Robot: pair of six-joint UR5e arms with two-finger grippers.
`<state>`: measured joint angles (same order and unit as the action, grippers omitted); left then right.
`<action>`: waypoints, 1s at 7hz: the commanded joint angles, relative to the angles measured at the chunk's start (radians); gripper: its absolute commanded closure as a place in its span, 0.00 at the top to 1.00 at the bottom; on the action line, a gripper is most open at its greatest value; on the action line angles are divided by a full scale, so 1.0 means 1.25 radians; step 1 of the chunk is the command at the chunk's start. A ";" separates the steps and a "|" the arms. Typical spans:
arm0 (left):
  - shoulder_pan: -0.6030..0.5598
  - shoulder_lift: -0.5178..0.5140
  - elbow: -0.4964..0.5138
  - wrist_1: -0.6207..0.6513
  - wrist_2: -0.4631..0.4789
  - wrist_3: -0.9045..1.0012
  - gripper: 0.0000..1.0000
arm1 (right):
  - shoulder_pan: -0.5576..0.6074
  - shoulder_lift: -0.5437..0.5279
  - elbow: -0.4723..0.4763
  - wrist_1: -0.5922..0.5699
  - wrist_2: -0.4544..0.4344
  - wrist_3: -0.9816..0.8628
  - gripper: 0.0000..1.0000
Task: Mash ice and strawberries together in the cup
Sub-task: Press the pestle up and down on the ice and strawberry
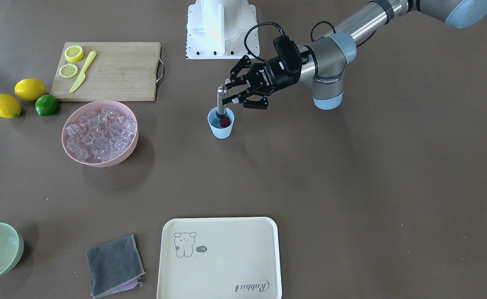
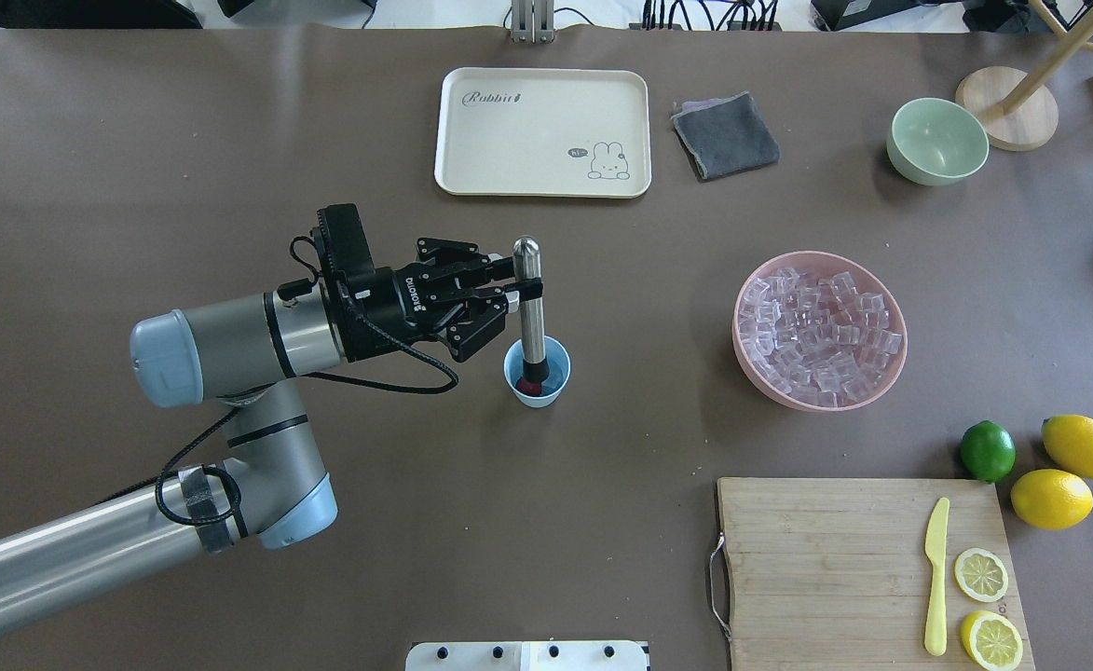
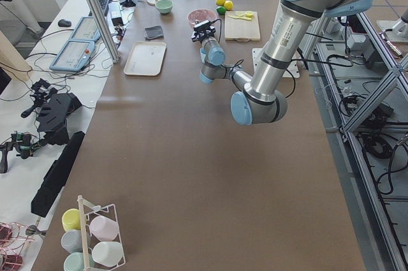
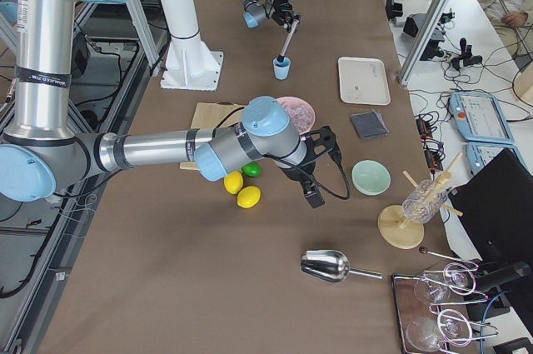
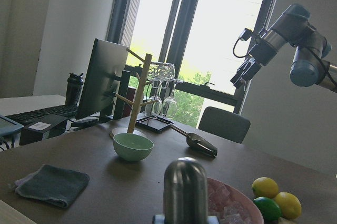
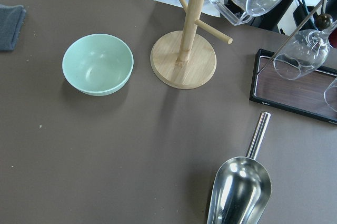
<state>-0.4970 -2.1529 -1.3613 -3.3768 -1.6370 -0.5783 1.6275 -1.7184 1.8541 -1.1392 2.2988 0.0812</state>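
Fingers (image 2: pixel 481 328) of the left gripper (image 2: pixel 507 298) are pinching the cylindrical steel muddler (image 2: pixel 531 308) upright, driving its tip onto the red strawberry (image 2: pixel 529 385) in the light-blue plastic cup (image 2: pixel 560 368).

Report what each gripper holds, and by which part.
Left gripper clamps the metal muddler on its upper shaft, below the rounded top; its foot stands in the cup. Right gripper: nothing.

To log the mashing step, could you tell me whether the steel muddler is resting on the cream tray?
No, the left gripper holds the steel muddler with its lower end inside the light-blue cup, beside the strawberry, away from the cream tray.
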 commanded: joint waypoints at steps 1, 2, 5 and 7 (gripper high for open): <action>0.002 0.002 0.002 0.002 0.003 0.004 0.00 | 0.000 -0.002 0.002 0.001 0.002 0.001 1.00; 0.002 0.002 0.008 0.002 0.003 0.007 0.00 | 0.000 -0.003 0.002 0.000 0.002 0.001 1.00; 0.004 0.002 0.012 0.003 0.004 0.007 0.00 | 0.000 -0.005 0.002 0.000 0.002 0.001 1.00; 0.016 0.002 0.021 0.000 0.005 0.007 0.00 | 0.000 -0.003 0.002 0.001 0.002 0.000 1.00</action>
<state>-0.4846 -2.1507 -1.3381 -3.3747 -1.6312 -0.5691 1.6275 -1.7239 1.8553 -1.1386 2.3010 0.0818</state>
